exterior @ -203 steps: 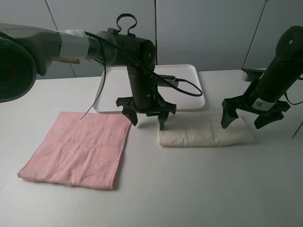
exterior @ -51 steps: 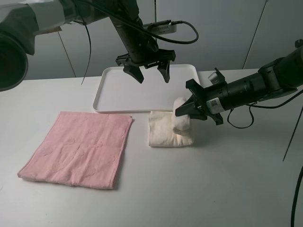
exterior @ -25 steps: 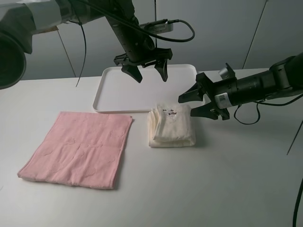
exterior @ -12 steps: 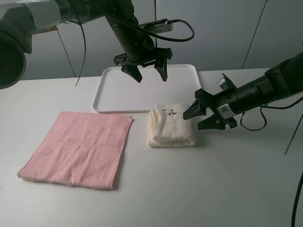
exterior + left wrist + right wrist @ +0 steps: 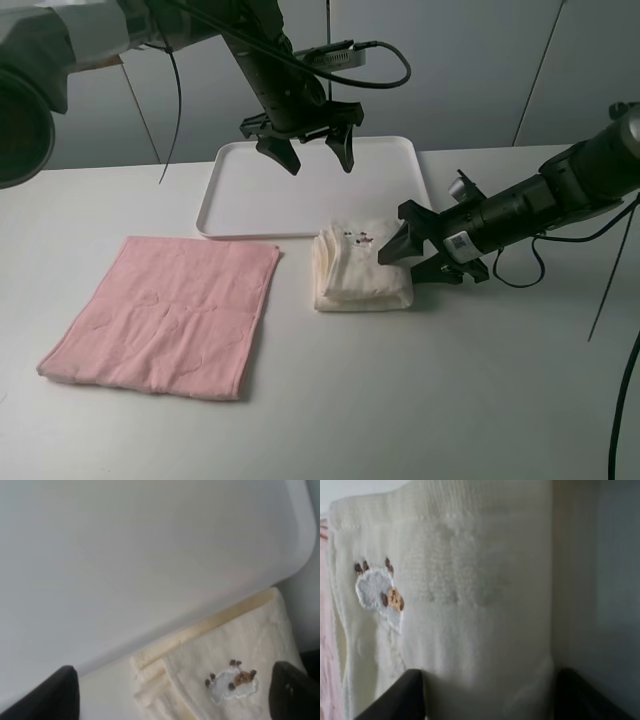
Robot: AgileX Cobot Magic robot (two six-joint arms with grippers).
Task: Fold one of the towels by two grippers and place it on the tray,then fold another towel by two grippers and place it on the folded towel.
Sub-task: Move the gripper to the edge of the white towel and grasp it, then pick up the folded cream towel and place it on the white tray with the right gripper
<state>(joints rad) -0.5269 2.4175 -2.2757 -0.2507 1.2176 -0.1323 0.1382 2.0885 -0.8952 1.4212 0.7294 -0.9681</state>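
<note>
White surface [image 5: 450, 400], far half: folded cream terry towel [image 5: 362, 270] lies just off the white rectangular tray [image 5: 240, 205]. Right hand [image 5: 400, 262], jaws spread, empty, has dropped to the towel's right edge: fold done, transfer pending. Left hand [image 5: 318, 160] open, empty, over tray.

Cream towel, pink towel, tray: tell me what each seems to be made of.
Cream towel: looks like soft terry cotton, matte, with a fuzzy nap and an embroidered patch. Pink towel: similar matte cloth, lying limp, with faint embossed shapes. Tray: probably plastic, smooth white with a slight sheen and a rounded moulded rim; coated metal is possible.
</note>
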